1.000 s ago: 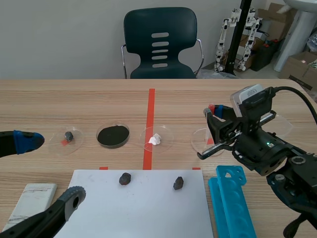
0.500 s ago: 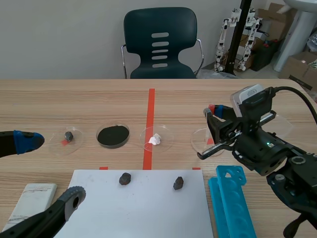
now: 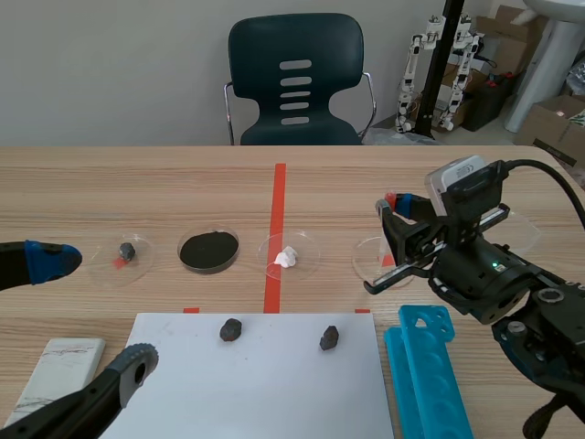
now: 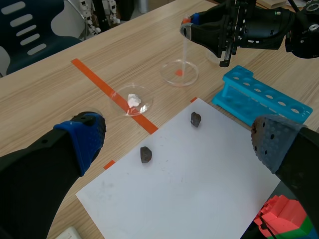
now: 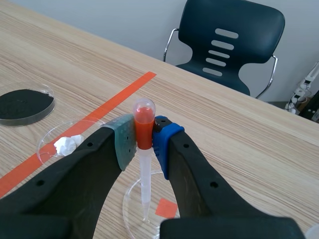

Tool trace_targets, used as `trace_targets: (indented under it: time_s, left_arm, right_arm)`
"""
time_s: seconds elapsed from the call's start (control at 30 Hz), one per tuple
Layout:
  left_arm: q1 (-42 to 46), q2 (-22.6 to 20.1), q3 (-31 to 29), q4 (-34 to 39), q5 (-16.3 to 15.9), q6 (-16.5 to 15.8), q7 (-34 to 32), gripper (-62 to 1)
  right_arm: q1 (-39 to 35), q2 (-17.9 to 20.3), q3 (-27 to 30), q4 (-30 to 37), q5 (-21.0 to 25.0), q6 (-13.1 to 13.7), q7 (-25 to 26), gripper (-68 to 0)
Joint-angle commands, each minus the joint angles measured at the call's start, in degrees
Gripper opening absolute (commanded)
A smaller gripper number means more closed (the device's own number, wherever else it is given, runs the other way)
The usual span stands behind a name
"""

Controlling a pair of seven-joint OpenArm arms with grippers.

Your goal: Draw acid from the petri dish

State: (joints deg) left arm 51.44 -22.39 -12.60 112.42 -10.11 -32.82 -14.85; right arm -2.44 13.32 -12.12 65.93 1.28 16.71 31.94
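1. Your right gripper (image 5: 144, 142) is clenched on a pipette (image 5: 144, 117). The grey-green and blue pads pinch its orange-red bulb, and the clear stem hangs straight down.
2. The pipette's tip points into the petri dish (image 5: 130, 206), the clear one standing over an orange-red tape square. You cannot tell from these views whether the tip touches the bottom.
3. In the scene view, that dish (image 3: 365, 257) is the fourth from the left in a row, just beside the right gripper (image 3: 402, 242). A blue tube rack (image 3: 430, 370) lies near it on the robot's side.
4. Your left gripper (image 4: 177, 144) hangs released, fingers spread wide and grasping nothing, above a white paper sheet (image 4: 199, 179). It is well apart from the dish.
5. Two dark stones (image 3: 231, 329) (image 3: 330, 338) sit on the sheet.
6. The three leftmost dishes in the row hold white matter (image 3: 289, 257), black powder (image 3: 208, 250) and a small dark lump (image 3: 127, 250).
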Motion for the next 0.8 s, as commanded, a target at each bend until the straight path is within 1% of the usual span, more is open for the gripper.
trace_targets:
  time_s: [0.0,0.57,0.77]
  left_arm:
    - [0.1,0.0,0.1,0.6,-0.8,0.1,-0.8,0.6]
    - [0.1,0.0,0.1,0.6,-0.8,0.1,-0.8,0.6]
    - [0.1,0.0,0.1,0.6,-0.8,0.1,-0.8,0.6]
  right_arm:
    - [1.2,0.3,0.4,0.3,0.4,-0.2,1.0,-57.9]
    - [1.2,0.3,0.4,0.3,0.7,-0.2,1.0,-57.9]
    - [1.1,1.0,0.5,1.8,0.9,-0.2,0.7,-57.9]
